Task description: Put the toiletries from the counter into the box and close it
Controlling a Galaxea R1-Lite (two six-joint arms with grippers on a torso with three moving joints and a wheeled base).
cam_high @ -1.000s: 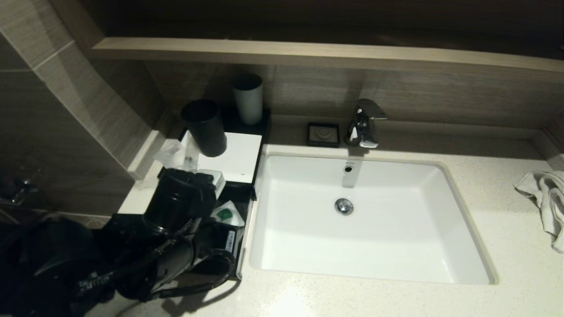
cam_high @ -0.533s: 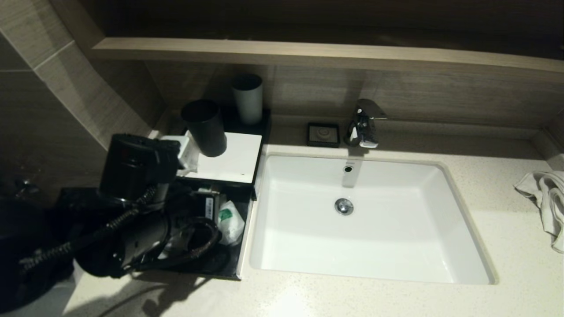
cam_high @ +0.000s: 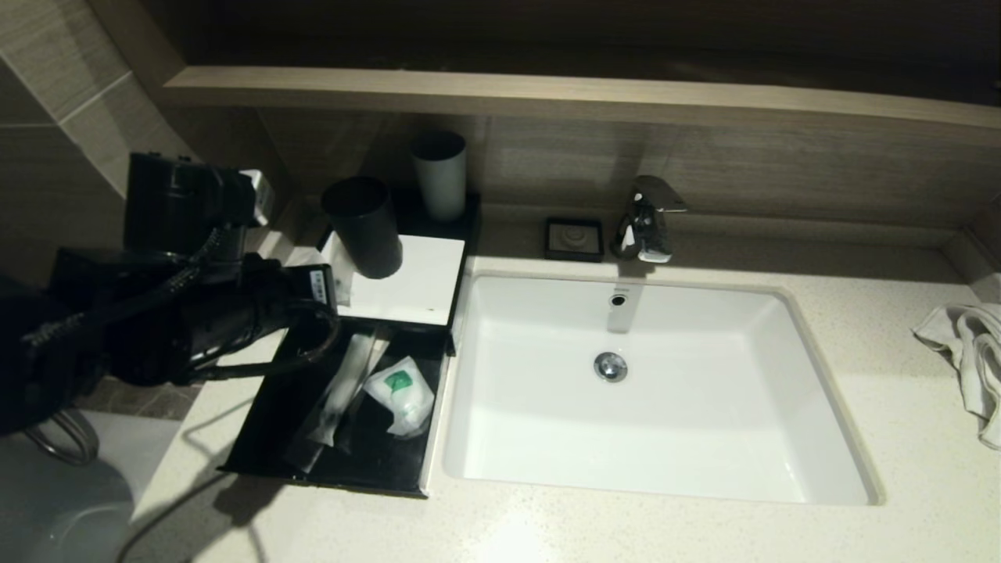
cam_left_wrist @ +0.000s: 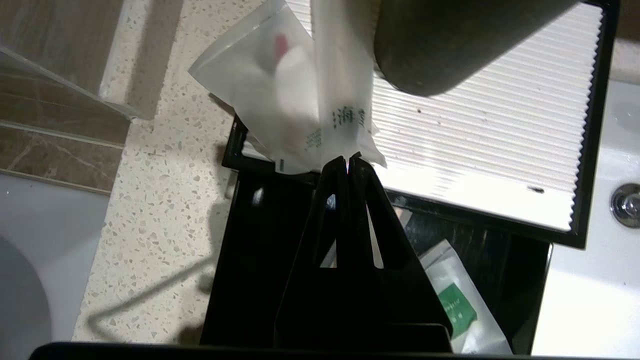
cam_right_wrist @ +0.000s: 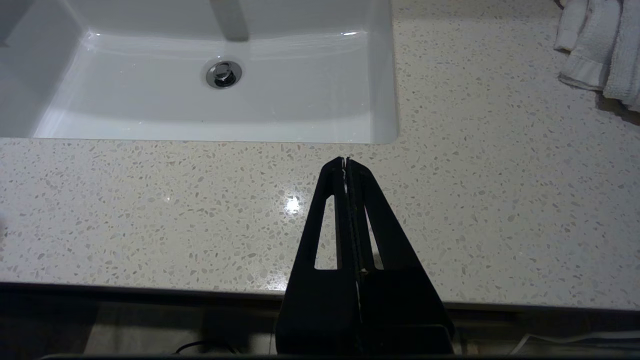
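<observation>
The black box (cam_high: 258, 438) stands open left of the sink, its white ribbed lid (cam_high: 414, 285) slid back. Inside lie a long clear packet (cam_high: 344, 391) and a green-labelled packet (cam_high: 400, 395). My left gripper (cam_left_wrist: 348, 161) is shut, with nothing visibly between its jaws, and hovers over the box's back edge (cam_left_wrist: 250, 260). Its tips point at two translucent packets, one with a white lump (cam_left_wrist: 270, 95) and one printed (cam_left_wrist: 345, 100), that rest by the lid's left corner. My left arm (cam_high: 195, 313) partly hides them in the head view. My right gripper (cam_right_wrist: 346, 161) is shut over the front counter.
A black cup (cam_high: 364, 227) sits on the lid and a grey cup (cam_high: 439, 176) stands behind it. The white sink (cam_high: 649, 391), tap (cam_high: 645, 219) and a small black dish (cam_high: 575, 238) lie to the right. A white towel (cam_high: 970, 352) lies at the far right.
My left arm has risen and moved back toward the lid's left corner. The long packet and the green-labelled packet in the box now show.
</observation>
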